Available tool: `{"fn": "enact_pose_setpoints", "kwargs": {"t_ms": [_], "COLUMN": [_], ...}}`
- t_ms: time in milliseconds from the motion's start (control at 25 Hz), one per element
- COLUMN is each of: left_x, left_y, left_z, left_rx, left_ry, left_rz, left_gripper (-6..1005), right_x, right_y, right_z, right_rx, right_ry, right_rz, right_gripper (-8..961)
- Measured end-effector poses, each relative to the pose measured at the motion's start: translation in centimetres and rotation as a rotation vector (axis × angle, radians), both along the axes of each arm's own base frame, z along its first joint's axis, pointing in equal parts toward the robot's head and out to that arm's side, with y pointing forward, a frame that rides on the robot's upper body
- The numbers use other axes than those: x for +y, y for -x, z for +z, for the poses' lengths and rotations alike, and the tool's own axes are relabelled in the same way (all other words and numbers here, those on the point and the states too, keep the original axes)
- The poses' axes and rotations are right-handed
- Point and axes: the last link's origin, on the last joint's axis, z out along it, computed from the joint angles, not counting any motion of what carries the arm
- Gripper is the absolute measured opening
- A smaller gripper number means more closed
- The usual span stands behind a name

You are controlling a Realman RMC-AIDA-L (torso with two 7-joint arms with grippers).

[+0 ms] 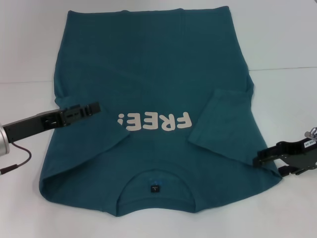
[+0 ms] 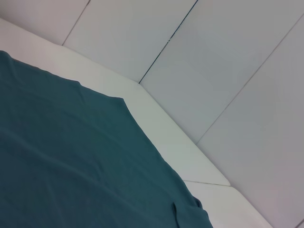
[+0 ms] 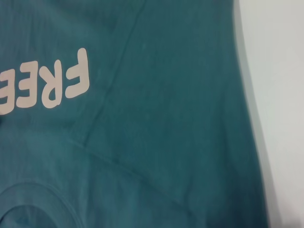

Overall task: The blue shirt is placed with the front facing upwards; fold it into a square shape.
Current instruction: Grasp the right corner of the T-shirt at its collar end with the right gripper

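Observation:
The blue shirt (image 1: pixel 158 64) lies flat on the white table, front up, collar (image 1: pixel 156 198) nearest me and hem at the far side. The cream "FREE!" print (image 1: pixel 156 121) reads upside down, and a small dark label (image 1: pixel 155 188) sits in the neck. Both sleeves are folded inward onto the body, the left one (image 1: pixel 94 134) and the right one (image 1: pixel 220 124). My left gripper (image 1: pixel 95 106) is over the left folded sleeve. My right gripper (image 1: pixel 256 161) is at the shirt's right edge near the shoulder. The shirt covers the lower left of the left wrist view (image 2: pixel 71 166) and most of the right wrist view (image 3: pixel 180 118).
The white table (image 1: pixel 287 99) shows bare strips on both sides of the shirt. A thin cable (image 1: pixel 20 161) hangs from my left arm. In the left wrist view the table's far edge (image 2: pixel 156 118) meets pale wall panels (image 2: pixel 213 57).

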Motion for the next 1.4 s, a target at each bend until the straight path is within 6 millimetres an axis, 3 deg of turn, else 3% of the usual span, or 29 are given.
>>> {"fn": "enact_pose_setpoints", "kwargs": {"t_ms": [400,600,1040,1240,1400], "left_x": [0.09,0.11,0.13,0.14,0.14], "left_y": [0.06,0.08,0.09,0.10,0.09], "left_z": [0.03,0.03,0.04,0.07,0.07], "left_rx": [0.004,0.004,0.005,0.004,0.003], "left_ry": [-0.005,-0.006,-0.007,-0.009,-0.009], "left_rz": [0.005,0.006,0.007,0.007,0.007], "left_gripper": [873,873,872,872,872], "right_x": [0.06,0.12,0.41,0.49,0.52], "right_y": [0.04,-0.09,-0.17,-0.19,-0.26], "right_z": [-0.43,-0.42,-0.04,0.14,0.32], "right_rx": [0.011,0.001,-0.012,-0.016,-0.024], "right_ry": [0.006,0.001,-0.017,-0.021,-0.022], "right_rz": [-0.019,-0.026,-0.025,-0.023,-0.018], "right_gripper": [894,727,496,245,129]}}
